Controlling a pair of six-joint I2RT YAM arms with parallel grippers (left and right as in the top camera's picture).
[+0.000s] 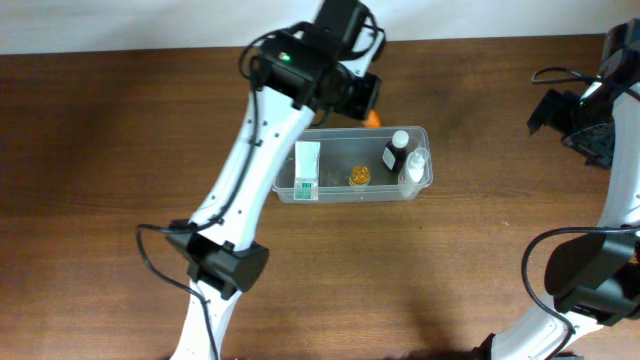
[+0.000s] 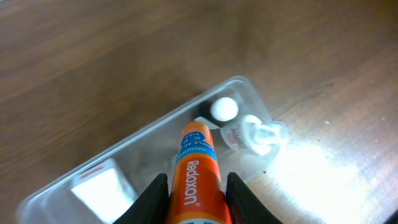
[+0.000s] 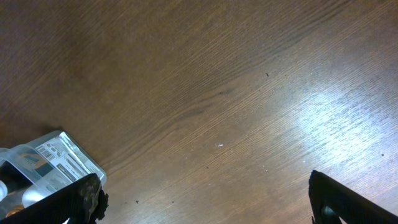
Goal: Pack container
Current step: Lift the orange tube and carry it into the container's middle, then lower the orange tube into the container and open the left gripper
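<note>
Hovering over the container (image 1: 345,196) on the counter (image 1: 120,150), left end effector (image 2: 198,190) grips the orange Redoxon tube (image 2: 194,158) — right end effector (image 3: 205,199) gapes wide, empty — next I'd guess lowering it into the middle gap, then releasing.

Brown wood-grain table (image 1: 100,150); pale strip (image 1: 100,25) beyond its far edge.

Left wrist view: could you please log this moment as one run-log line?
left gripper: shut on Redoxon tube | tube: pointing toward container | right gripper: open, empty
</note>
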